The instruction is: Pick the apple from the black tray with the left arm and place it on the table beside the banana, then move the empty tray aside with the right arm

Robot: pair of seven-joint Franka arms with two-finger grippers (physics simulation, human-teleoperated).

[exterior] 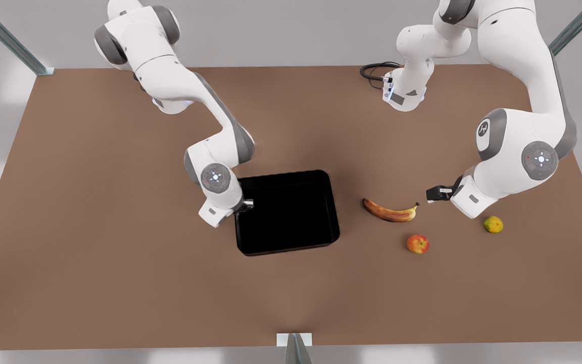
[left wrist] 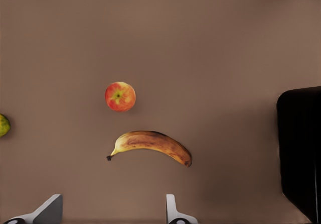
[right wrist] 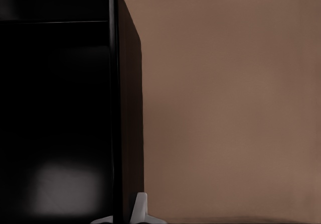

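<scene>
The apple (exterior: 418, 244) (left wrist: 120, 96) rests on the table (exterior: 119, 283), just in front of the banana (exterior: 390, 211) (left wrist: 150, 144) and apart from it. The black tray (exterior: 291, 174) (left wrist: 301, 148) (right wrist: 128, 83) lies empty at the table's middle. My left gripper (exterior: 435, 193) (left wrist: 111, 211) hangs open and empty at the front view's right, just past the banana's stem end. My right gripper (exterior: 244, 205) (right wrist: 123, 216) sits at the tray's edge on the front view's left, its fingers (right wrist: 141, 209) closed over the rim, one inside and one outside.
A small yellow-green fruit (exterior: 493, 224) (left wrist: 2, 125) lies on the table to the front view's right of the apple, beneath the left arm. A black cable (exterior: 374, 71) loops at the far edge. Metal posts (exterior: 296, 349) stand at the table's border.
</scene>
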